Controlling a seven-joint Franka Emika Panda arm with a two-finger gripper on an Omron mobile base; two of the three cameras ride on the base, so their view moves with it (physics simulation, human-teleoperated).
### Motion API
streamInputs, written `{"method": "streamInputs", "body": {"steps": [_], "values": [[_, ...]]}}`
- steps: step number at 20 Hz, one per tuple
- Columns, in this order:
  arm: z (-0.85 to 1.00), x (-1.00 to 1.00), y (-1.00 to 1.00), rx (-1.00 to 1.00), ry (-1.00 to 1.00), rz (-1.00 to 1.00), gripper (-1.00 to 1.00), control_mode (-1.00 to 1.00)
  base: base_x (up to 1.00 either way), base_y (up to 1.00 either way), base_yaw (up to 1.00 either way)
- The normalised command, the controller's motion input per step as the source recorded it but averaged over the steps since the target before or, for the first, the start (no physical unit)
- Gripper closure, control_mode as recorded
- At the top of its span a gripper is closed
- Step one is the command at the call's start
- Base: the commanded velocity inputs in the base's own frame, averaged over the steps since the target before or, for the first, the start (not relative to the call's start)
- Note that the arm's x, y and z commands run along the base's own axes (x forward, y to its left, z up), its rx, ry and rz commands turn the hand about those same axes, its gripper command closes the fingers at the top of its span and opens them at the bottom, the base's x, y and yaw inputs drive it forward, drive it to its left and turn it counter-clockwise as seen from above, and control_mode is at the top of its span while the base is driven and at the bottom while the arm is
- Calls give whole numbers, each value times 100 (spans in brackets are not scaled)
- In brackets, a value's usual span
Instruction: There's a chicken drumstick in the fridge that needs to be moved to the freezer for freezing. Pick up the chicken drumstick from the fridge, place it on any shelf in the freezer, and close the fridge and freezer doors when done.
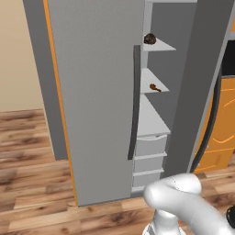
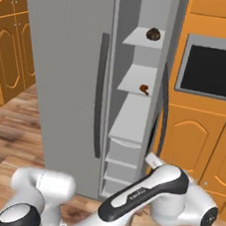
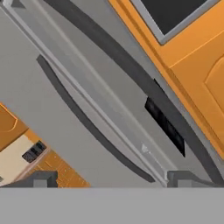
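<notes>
The chicken drumstick (image 1: 155, 87) (image 2: 144, 89) lies on the middle solid shelf of the narrow freezer (image 1: 153, 117) (image 2: 131, 122), which stands open. The freezer door (image 1: 202, 69) (image 3: 131, 109) is swung out to the right, with its dark handle (image 1: 207, 131) (image 2: 164, 109) and black dispenser panel (image 3: 164, 125) showing. The fridge door (image 1: 96, 92) (image 2: 65, 69) looks shut, its bar handle (image 1: 135, 101) (image 2: 100, 98) beside the gap. My gripper (image 3: 111, 179) is open and empty, low down by the freezer door and well below the drumstick.
A round dark-brown lump (image 1: 149, 39) (image 2: 153, 34) sits on the shelf above. Grey drawers (image 1: 149, 158) fill the freezer's lower part. Orange cabinets (image 2: 202, 141) with a black oven window (image 2: 215, 72) flank the right side. Wood floor (image 1: 32, 183) lies in front.
</notes>
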Motion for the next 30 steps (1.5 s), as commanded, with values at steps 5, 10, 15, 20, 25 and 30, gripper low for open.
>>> {"method": "streamInputs", "body": {"steps": [5, 10, 15, 20, 25, 30], "values": [[-45, 53, -32, 0, -17, 20, -100, -100, 0, 0, 0], [-55, 41, 0, 0, -27, 9, -100, -100, 0, 0, 0], [-39, 52, 0, 0, -23, 5, -100, -100, 0, 0, 0], [-21, 44, -29, 0, -15, 2, -100, -100, 0, 0, 0], [-14, 51, -21, 0, 0, 0, -100, -100, 0, 0, 0], [-27, 53, -24, 0, 0, 0, -100, -100, 0, 0, 0]]}}
